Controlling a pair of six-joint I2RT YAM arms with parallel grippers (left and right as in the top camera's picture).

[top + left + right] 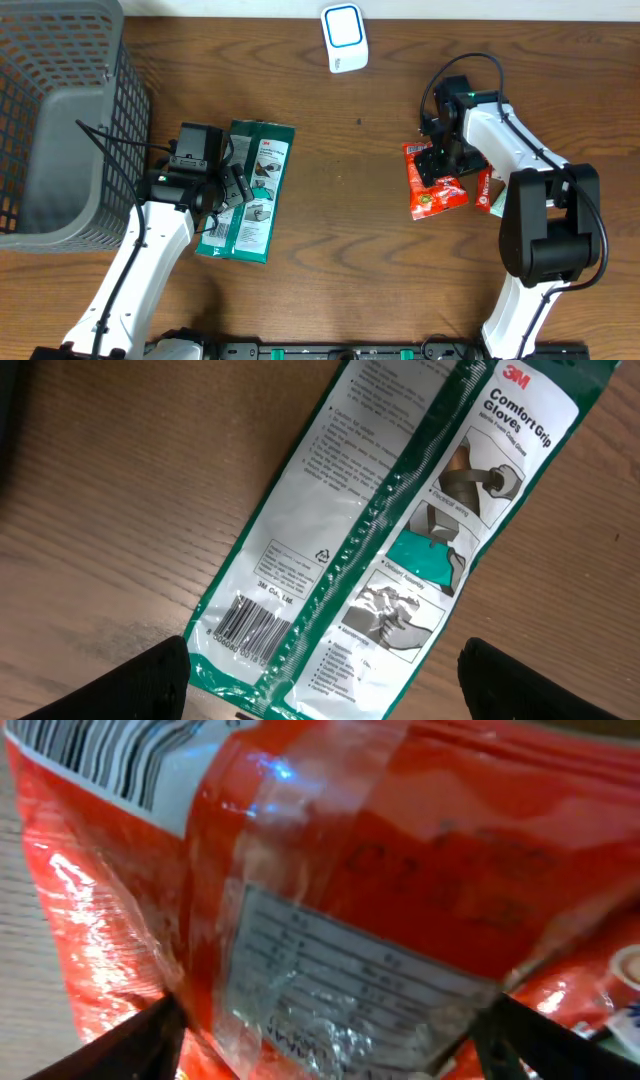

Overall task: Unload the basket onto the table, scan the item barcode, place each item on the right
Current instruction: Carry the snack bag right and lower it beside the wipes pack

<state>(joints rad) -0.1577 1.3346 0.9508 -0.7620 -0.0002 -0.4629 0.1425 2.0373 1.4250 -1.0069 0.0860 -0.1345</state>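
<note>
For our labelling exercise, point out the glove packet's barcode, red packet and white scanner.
glove packet's barcode (250,628), left wrist view, middle of the bars.
red packet (437,196), overhead view, its lower half.
white scanner (344,37), overhead view, its centre.

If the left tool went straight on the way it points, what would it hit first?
Probably the green glove pack lying under the open left tool, near its barcode end; the gap is unclear.

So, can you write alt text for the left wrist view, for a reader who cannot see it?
A green and white 3M glove packet lies flat on the wooden table, its barcode facing up near the bottom. The left gripper hangs open above it, one dark finger in each bottom corner.
</note>
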